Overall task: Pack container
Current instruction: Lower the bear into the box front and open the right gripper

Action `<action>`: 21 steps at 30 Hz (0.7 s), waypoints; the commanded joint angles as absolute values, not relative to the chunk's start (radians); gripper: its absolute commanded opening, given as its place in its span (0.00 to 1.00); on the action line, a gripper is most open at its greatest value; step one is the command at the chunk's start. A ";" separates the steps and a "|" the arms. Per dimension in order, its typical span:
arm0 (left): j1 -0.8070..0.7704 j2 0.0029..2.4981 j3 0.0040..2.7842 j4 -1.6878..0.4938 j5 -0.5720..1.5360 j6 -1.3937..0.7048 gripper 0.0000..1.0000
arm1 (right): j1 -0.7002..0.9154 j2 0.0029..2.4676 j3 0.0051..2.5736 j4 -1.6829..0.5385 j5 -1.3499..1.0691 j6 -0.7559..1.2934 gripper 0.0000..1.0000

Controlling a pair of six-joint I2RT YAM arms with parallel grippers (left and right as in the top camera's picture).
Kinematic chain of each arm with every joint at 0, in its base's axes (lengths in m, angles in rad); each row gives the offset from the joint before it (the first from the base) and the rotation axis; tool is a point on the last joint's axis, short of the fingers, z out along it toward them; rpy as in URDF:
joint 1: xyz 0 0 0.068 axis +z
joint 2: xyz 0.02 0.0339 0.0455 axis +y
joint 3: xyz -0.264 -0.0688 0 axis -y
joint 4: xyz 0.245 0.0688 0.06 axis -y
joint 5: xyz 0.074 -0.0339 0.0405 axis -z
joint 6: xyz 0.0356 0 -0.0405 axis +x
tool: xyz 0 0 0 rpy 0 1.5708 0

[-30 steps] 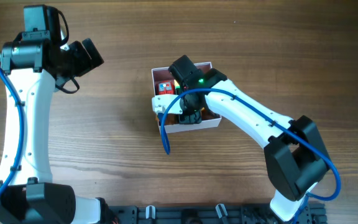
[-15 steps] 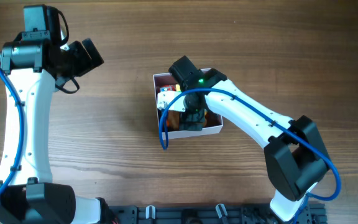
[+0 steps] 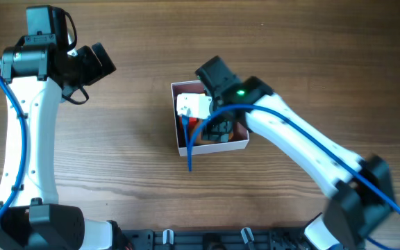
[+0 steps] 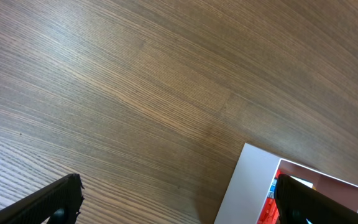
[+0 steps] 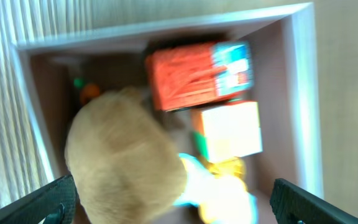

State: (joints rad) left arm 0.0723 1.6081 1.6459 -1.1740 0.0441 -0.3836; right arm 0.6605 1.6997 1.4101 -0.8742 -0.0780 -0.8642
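Right pincer (image 5: 176,208) spread wide, empty, above container (image 5: 301,93): white walls, pink floor, toys (image 5: 197,74) inside.

**Light and image quality**

You get even, soft light overhead; the table (image 3: 137,173) reads bright with faint shadows. The right arm (image 3: 304,147) smears toward its base. Your right wrist view is blurred throughout, the container (image 5: 303,93) included. Left wrist view is sharp, with a pale sheen upper left.
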 commanded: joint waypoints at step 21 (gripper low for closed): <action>0.069 1.612 1.649 -1.171 0.056 -0.397 1.00 | 0.656 1.931 1.444 -0.988 -0.093 -0.617 0.05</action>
